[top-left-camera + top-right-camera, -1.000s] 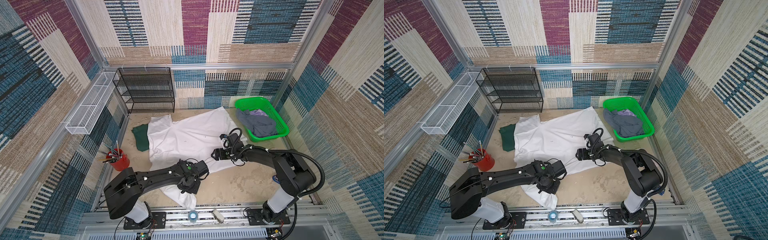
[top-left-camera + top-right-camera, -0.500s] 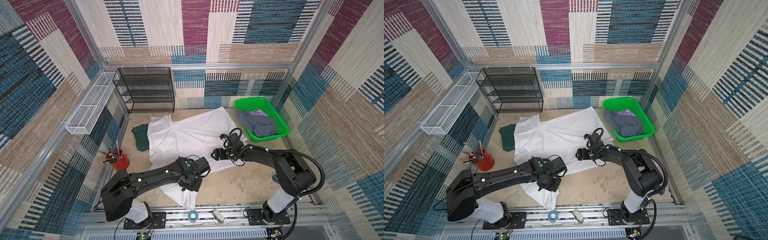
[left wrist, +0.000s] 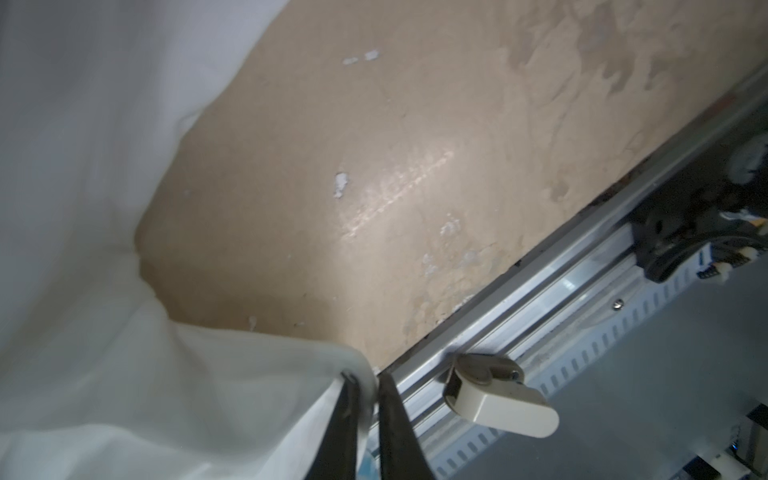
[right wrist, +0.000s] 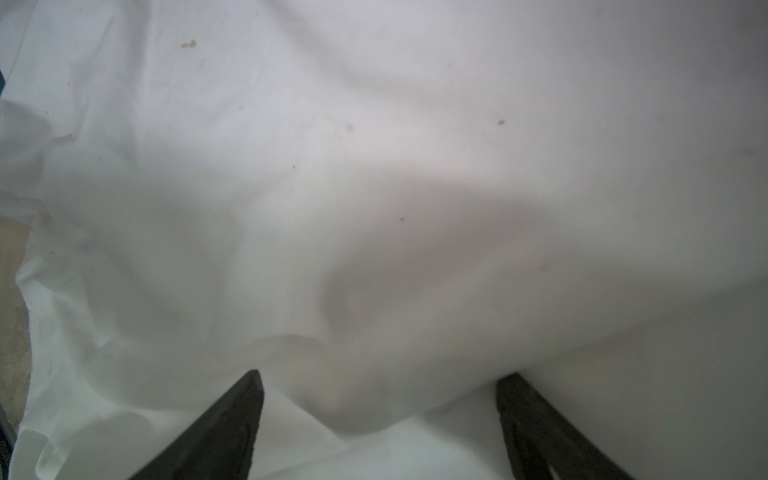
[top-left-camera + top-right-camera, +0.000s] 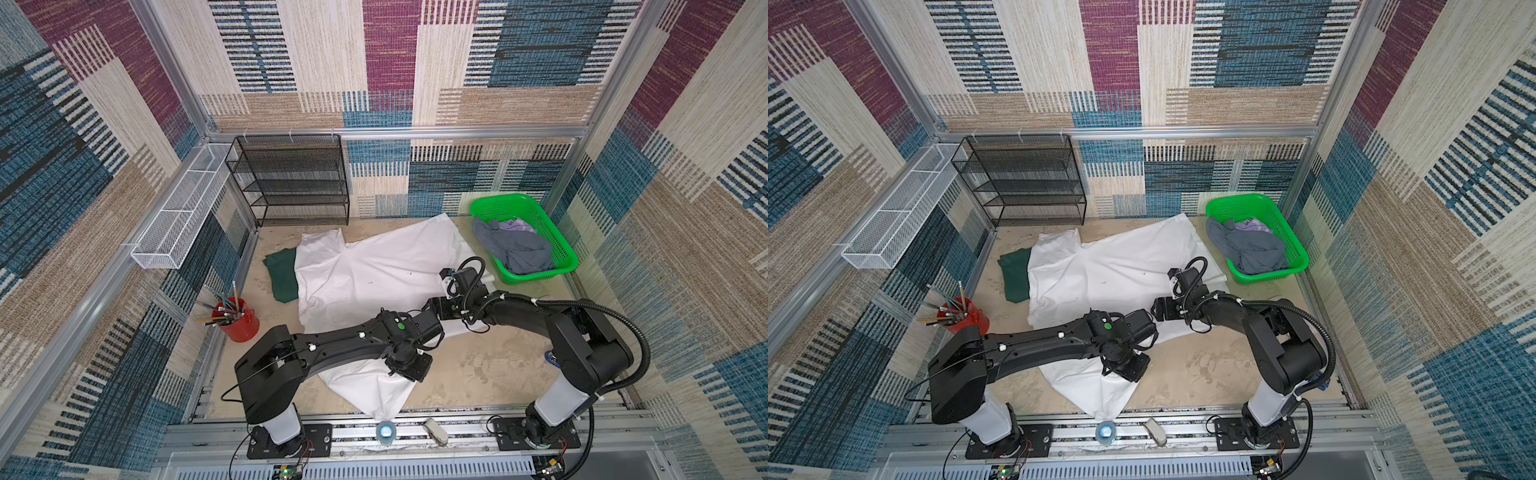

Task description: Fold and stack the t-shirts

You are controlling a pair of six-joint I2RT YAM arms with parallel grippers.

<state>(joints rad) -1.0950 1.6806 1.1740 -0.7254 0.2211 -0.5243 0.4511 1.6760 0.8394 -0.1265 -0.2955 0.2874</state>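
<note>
The large white t-shirt (image 5: 374, 270) (image 5: 1108, 266) lies spread on the table, and its near end trails toward the front rail. My left gripper (image 5: 409, 368) (image 5: 1125, 368) hangs over that near end. In the left wrist view its jaws (image 3: 368, 380) stand almost together with the shirt's hem (image 3: 232, 374) pinched in the narrow gap. My right gripper (image 5: 434, 309) (image 4: 381, 376) is wide open low over the shirt's right side, with a soft fold between its fingers. The dark green t-shirt (image 5: 282, 274) pokes out from under the white one at the left. The grey t-shirt (image 5: 519, 249) lies crumpled in the green basket (image 5: 565, 257).
A black mesh rack (image 5: 291, 178) stands at the back and a white wire tray (image 5: 178, 224) hangs on the left wall. A red cup of pencils (image 5: 239, 322) stands at the left. On the front rail sit a tape roll (image 5: 385, 432) and a beige clip-like object (image 3: 498, 401).
My left gripper has shifted a little to the right over the shirt's near end, and its jaws have eased slightly apart. The right arm has not moved.
</note>
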